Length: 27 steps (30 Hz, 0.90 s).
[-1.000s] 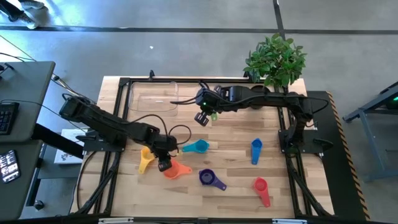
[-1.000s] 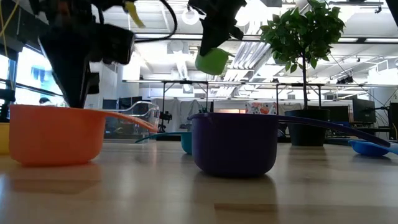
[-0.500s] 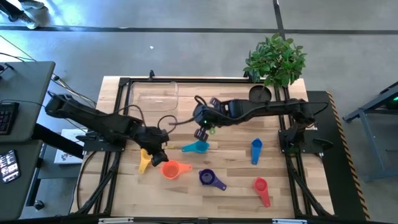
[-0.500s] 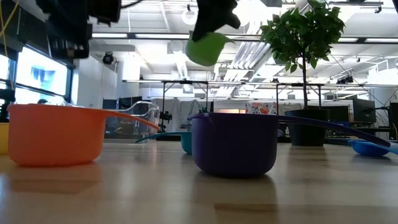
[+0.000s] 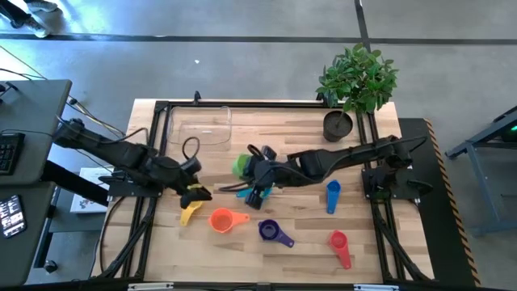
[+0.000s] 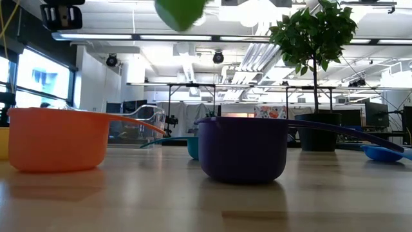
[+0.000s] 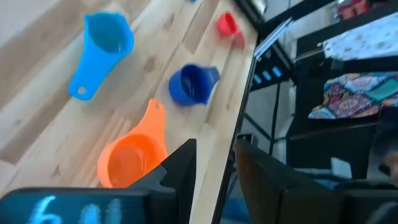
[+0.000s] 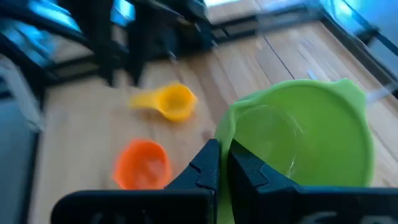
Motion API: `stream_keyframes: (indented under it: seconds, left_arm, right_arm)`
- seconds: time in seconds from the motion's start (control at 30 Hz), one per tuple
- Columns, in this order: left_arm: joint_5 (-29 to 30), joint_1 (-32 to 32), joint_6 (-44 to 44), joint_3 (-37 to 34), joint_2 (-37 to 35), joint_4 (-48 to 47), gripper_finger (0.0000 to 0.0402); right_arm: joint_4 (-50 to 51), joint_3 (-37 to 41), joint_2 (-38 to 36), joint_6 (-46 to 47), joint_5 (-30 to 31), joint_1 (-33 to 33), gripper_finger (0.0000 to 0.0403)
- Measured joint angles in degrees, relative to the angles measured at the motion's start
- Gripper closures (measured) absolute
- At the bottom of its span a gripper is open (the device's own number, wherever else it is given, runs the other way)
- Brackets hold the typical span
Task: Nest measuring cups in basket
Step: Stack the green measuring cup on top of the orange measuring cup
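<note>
Cups numbered seven in our count: six lay on the table (image 5: 307, 153). Our right gripper (image 8: 222, 163) pinched the green cup (image 8: 305, 138); our left gripper (image 7: 214, 163) was parted, empty.

basket (image 5: 200, 125) unblocked, cups crowding front table (image 5: 307, 137), plant (image 5: 358, 78) corner

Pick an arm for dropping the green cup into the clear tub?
Right. The right gripper already holds the green cup aloft, while the left gripper hangs empty over the yellow cup. The basket holds nothing.

light blue cup (image 5: 257, 191) mostly hidden under right arm, green cup (image 6: 180, 11) cropped at top edge
</note>
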<state>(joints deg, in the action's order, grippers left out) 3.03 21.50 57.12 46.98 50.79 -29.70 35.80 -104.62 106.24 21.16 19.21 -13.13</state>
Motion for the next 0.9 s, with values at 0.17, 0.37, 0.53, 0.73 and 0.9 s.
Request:
stream_keyframes:
  seconds: [0.17, 0.37, 0.53, 0.73, 0.9]
  left_arm:
    - [3.8, 0.0, -4.2, 0.0, -4.6, -0.1, 0.0300]
    - [4.7, 0.0, -7.9, 0.0, -10.3, 0.3, 0.0300]
    - [4.8, 0.0, -10.2, 0.0, -14.4, 0.3, 0.0300]
    - [5.5, -0.1, -11.3, 0.0, -18.5, 0.1, 0.0300]
    - [6.5, -0.1, -11.3, 0.0, -21.6, 0.3, 0.0300]
  right_arm:
    - [-9.4, 0.0, 0.0, 1.9, 0.7, -1.2, 0.0399]
    - [-17.2, 0.0, 0.0, 4.5, 3.3, -1.3, 0.0399]
    - [-22.6, 0.0, 0.0, 4.2, 3.4, -0.7, 0.0399]
    - [-26.5, 0.0, 0.8, -1.6, 1.9, -1.2, 0.0399]
    - [-27.3, -0.1, 2.0, -8.2, -2.0, -1.6, 0.0399]
